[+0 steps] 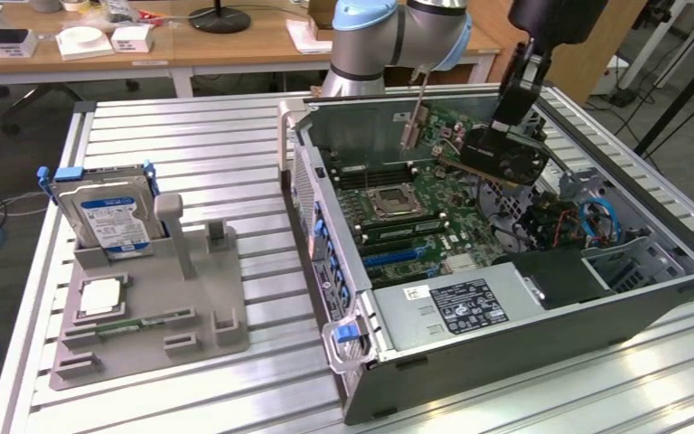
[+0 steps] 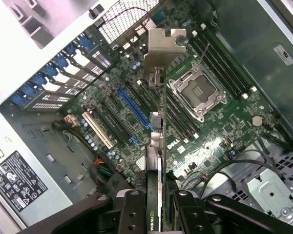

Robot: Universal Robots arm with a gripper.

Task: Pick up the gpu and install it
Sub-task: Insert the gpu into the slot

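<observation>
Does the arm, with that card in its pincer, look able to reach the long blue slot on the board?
Probably yes. The pincer holds the card over the open case, and the blue slot below looks bare, with nothing lying across it.

- NVIDIA in pale letters, running lengthwise, on the gpu (image 2: 157,139) at the end nearest the wrist camera.
- DELL in white print on the motherboard (image 2: 219,131), just beside the card's edge.
- Black power supply label (image 2: 17,183) with rows of certification marks and fine print, none legible.
- A white sticker (image 2: 283,54) on the case wall has dark lines, unreadable.
- The blue-and-white label on the hard drive (image 1: 108,212) has text too small to read.
</observation>
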